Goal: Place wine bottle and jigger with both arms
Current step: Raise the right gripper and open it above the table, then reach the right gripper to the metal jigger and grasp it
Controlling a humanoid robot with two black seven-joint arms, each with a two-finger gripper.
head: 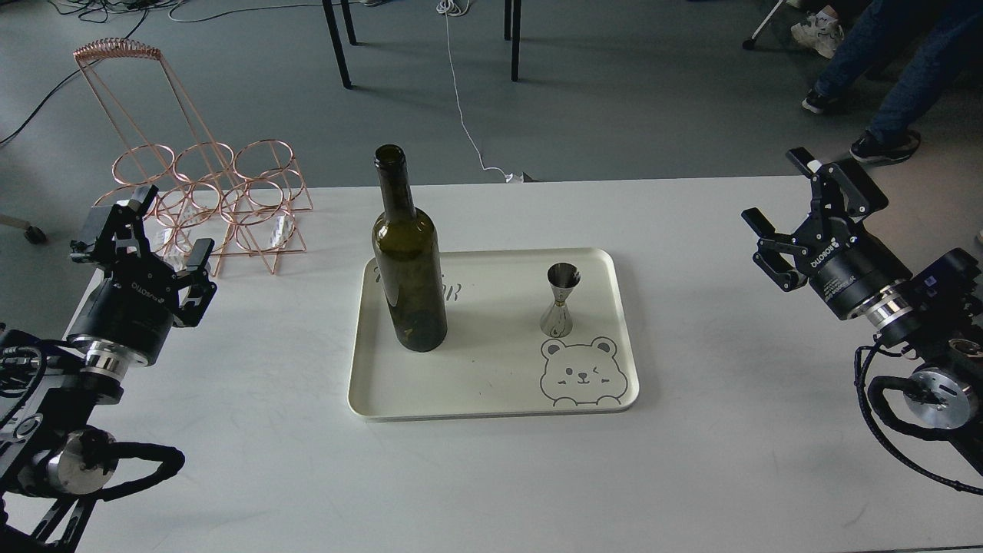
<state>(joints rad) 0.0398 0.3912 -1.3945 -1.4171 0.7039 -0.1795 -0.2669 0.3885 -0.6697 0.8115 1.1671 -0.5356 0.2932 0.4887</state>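
Note:
The dark olive-green wine bottle (pixel 408 261) stands upright on the left part of a cream tray (pixel 491 395). The silver jigger (pixel 561 299) stands upright on the tray's right part, just above a printed bear face. My left gripper (pixel 146 226) is open and empty at the table's left edge, far left of the bottle. My right gripper (pixel 795 203) is open and empty near the table's right edge, far right of the jigger.
A copper wire bottle rack (pixel 200 196) stands at the table's back left corner, just behind my left gripper. The white table (pixel 491 476) ends behind the tray. Chair legs, a cable and people's feet are on the floor beyond.

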